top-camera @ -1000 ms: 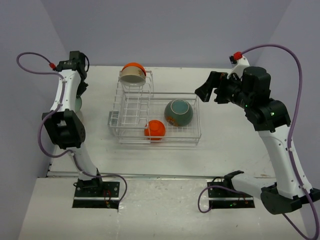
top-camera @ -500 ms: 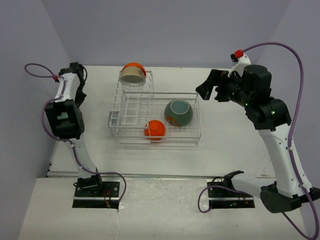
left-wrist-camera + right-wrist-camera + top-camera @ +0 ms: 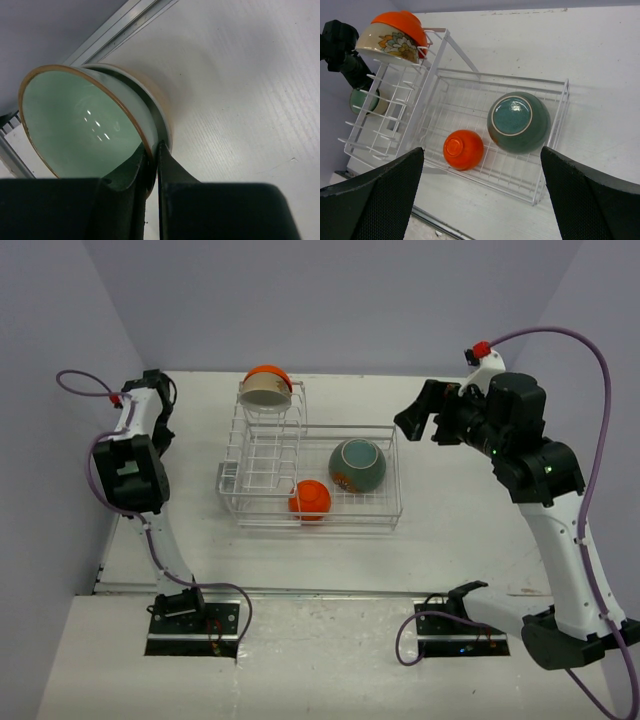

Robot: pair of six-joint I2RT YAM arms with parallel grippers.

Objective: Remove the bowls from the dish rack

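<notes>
Bright, even overhead light across my views. Soft shadows under dish rack. Small glare spots inside pale green bowl. My left fingers dark, blurred close up; right fingers equally soft-edged.

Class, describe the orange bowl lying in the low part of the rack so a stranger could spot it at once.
Find the white wire dish rack and look into its low basket. Two upturned bowls lie there: the orange bowl is the small bright one nearer the front, beside the bigger dark teal bowl.
</notes>
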